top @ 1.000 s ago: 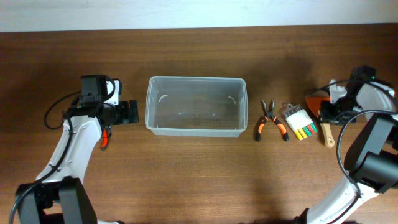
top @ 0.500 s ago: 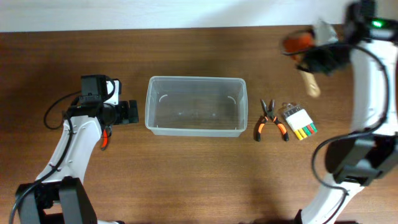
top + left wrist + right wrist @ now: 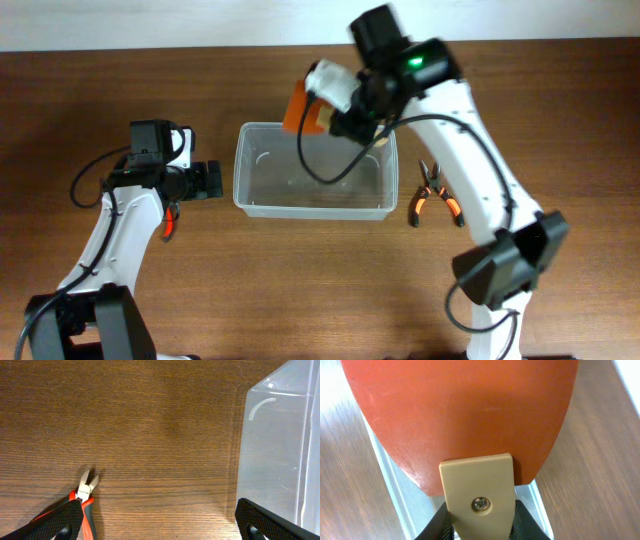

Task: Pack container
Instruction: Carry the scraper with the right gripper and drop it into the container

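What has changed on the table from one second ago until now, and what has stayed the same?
The right fingers, shut on the orange scraper, carried it from the table's right edge up and leftward. It now hangs over the container's far rim. The left arm, container, orange-handled pliers and red cutters stayed put.

I see a table (image 3: 150, 420) of matt, grained wood, a container (image 3: 280, 460) of clear glossy plastic, and a smooth orange scraper (image 3: 460, 410) with a metal screw (image 3: 481, 504).
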Controlling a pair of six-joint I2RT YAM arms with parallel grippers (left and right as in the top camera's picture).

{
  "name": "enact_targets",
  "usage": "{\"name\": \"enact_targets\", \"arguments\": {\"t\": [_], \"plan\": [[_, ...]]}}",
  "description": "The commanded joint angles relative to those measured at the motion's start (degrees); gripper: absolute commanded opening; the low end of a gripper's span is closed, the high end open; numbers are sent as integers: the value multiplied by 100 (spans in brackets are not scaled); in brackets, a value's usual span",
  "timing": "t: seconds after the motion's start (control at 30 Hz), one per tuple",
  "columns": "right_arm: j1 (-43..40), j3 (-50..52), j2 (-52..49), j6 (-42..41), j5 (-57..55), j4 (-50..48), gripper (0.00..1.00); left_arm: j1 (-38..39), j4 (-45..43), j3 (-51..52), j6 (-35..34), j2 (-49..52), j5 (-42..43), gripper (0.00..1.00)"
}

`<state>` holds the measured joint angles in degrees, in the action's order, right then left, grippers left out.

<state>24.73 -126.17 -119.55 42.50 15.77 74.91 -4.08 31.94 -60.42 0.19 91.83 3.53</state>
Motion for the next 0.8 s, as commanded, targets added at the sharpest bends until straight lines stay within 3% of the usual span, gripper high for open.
{"name": "enact_targets", "arguments": {"t": [0.0, 0.23, 0.33, 0.43, 0.47, 0.5, 0.67, 0.77], "plan": [[61, 201, -551, 1073, -188, -17, 4, -9, -17, -114, 70, 37, -35, 99], [26, 212, -1333, 1130, -190, -131, 4, -9, -17, -114, 70, 37, -37, 99], [28, 212, -1502, 1126, -188, -367, 12, -9, -15, -114, 70, 37, -35, 99], [28, 186, -1467, 1099, -190, -450, 31, -9, -17, -114, 70, 37, -35, 99], [26, 140, -1440, 1003, -214, -446, 52, -9, -15, -114, 70, 37, -35, 99], [26, 85, -1394, 817, -273, -442, 82, -9, -17, -114, 70, 37, -37, 99], [22, -509, -1012, 345, -595, 87, 99, -9, -15, -114, 70, 37, -35, 99], [-17, -1008, -752, 348, -769, 619, 98, -9, -15, -114, 70, 37, -35, 99]]}}
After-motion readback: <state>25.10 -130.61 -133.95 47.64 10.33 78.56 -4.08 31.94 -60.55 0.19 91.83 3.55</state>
